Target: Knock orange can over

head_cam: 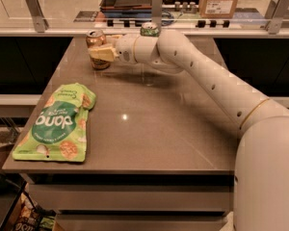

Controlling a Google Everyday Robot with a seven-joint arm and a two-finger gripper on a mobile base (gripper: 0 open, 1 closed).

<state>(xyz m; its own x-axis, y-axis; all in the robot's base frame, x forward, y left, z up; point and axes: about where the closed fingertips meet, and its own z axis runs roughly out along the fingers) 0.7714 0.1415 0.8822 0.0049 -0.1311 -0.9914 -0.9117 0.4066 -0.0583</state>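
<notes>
Closest to me, on the left front of the desk [164, 129], lay a green snack bag [55, 129], flat and well away from the job. Farther back, the white arm [207, 76] reached across to the far left corner. At its end the hand [101, 53] looked to be touching the orange can [94, 37], about halfway up its side. The hand was closing around the can, but I could not tell if it was gripping it. The orange can stood up straight near the back edge. I guessed it was light, hard and smooth, so it might just slide if pushed low. A push near its top would tip it best, and no hold was needed. Behind the arm a green can [150, 29] peeked out.
</notes>
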